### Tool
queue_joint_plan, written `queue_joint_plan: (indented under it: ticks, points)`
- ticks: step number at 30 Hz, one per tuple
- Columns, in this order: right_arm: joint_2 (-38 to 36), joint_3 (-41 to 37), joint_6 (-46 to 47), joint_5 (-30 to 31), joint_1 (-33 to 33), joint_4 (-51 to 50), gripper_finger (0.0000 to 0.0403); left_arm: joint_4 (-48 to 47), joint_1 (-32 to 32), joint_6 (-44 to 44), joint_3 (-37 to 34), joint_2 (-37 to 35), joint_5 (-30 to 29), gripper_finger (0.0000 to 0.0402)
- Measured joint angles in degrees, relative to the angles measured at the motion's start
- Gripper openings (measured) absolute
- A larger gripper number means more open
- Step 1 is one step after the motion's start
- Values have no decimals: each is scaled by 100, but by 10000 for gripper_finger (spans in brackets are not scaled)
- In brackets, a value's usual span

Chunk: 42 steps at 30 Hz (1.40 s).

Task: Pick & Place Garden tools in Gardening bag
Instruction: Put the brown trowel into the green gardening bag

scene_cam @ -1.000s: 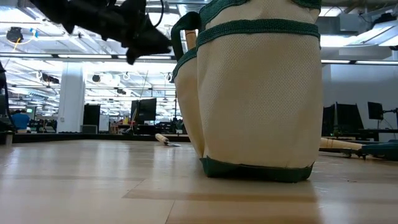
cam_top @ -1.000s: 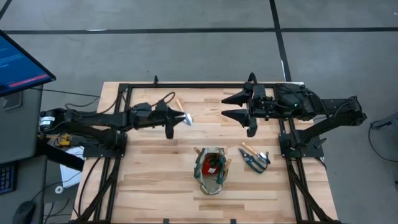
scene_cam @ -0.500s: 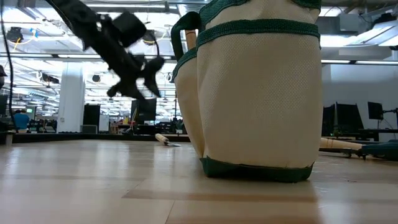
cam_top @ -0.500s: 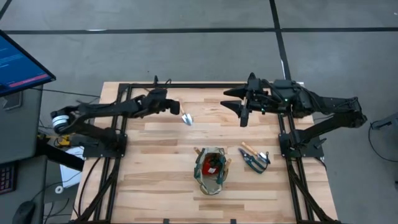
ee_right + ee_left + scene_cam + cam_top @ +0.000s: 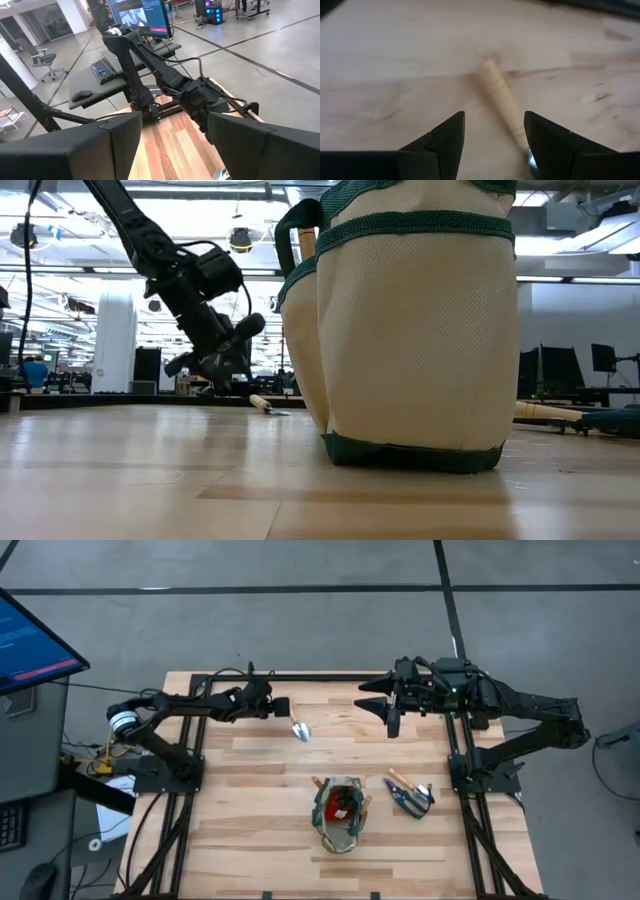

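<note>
Low over the table's far left, left gripper (image 5: 268, 706) spread just above trowel (image 5: 292, 722), right gripper (image 5: 385, 710) spread and empty opposite, bag (image 5: 338, 812) near front, shears (image 5: 408, 794) beside it.

Tan woven bag (image 5: 420, 330) with green trim; pale wood trowel handle (image 5: 501, 97); black fingers (image 5: 442, 137); light striped desk (image 5: 250, 830).
</note>
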Motion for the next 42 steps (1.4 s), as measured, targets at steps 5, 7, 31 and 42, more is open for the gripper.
queue_joint_plan:
  ticks: [5, 7, 31, 42]
  points:
    - [0, 0, -126, -249, -174, -30, 221, 30, 46, 71, 451, 197, 119, 204]
    - [0, 0, -128, -351, -239, -55, 221, -8, 44, 182, 654, 299, 122, 204]
    - [0, 0, -735, -587, -579, -280, 221, -2231, 173, -588, 1855, 873, 666, 175]
    - [0, 0, -896, -587, -610, -302, 221, -1693, 175, -859, 1855, 1467, 811, 173]
